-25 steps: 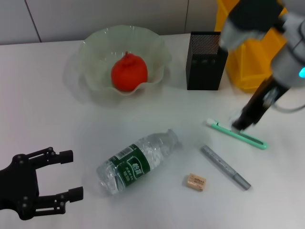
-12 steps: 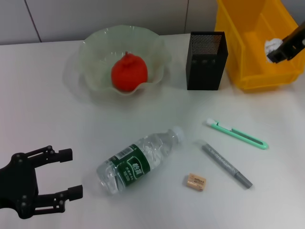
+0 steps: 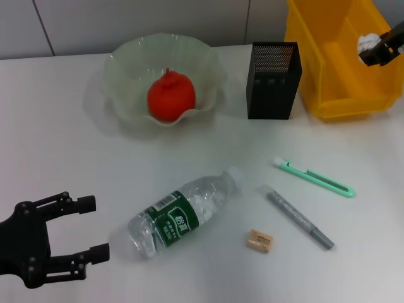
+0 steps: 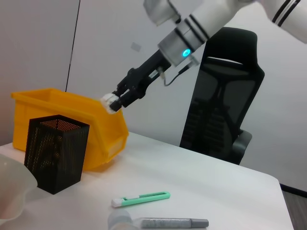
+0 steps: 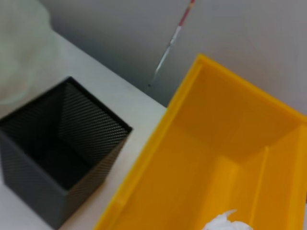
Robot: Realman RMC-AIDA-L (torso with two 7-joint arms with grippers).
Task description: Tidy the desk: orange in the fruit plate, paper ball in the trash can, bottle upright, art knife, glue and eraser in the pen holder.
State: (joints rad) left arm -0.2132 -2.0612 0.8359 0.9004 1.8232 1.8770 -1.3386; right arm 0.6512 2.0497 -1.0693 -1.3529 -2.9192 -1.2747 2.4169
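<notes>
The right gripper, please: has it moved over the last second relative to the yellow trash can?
Yes. The right gripper has left the art knife and now holds the paper ball above the trash can.

I'm looking at a pale grey panelled wall (image 3: pixel 126 25) with thin dark seams behind the white desk (image 3: pixel 76 151). Through the left wrist camera I see a black office chair (image 4: pixel 225 105) standing just past the desk's far edge, against a plain light wall (image 4: pixel 38 43). Lighting is soft and even.
</notes>
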